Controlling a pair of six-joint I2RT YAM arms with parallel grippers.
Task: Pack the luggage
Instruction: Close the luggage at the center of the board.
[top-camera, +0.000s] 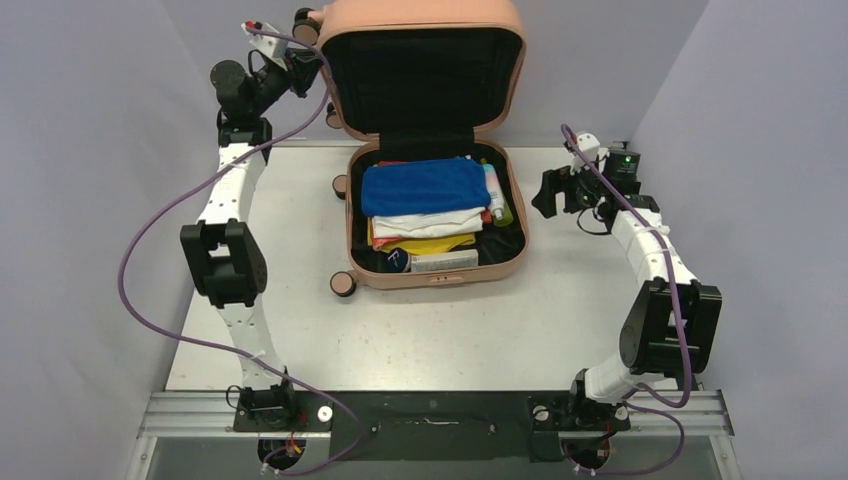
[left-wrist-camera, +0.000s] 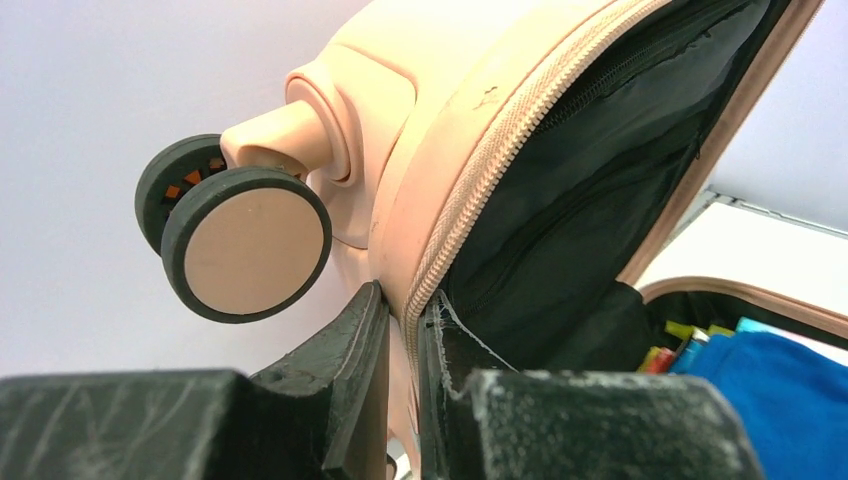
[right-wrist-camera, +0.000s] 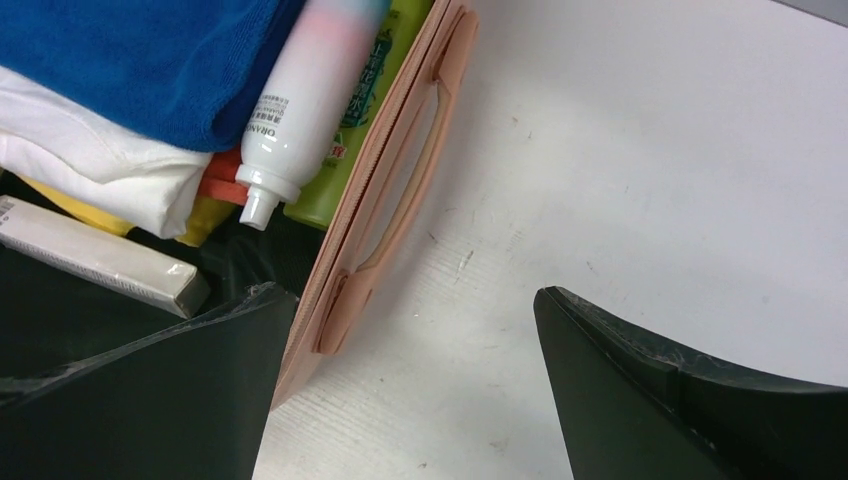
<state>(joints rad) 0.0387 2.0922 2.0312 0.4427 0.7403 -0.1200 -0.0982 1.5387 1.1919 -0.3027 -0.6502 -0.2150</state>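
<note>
The peach-pink luggage lies open at the back of the table, its lid standing upright with the black lining facing me. Inside, a blue towel tops a stack of folded white and yellow cloth. My left gripper is at the lid's upper left corner. In the left wrist view it is shut on the lid's zippered rim, just beside a wheel. My right gripper hovers open over the table right of the shell, next to the side handle.
A white and pink bottle and a green bottle lie along the case's right wall. A pale box lies at its near end. Grey walls close in the table on the left, right and back.
</note>
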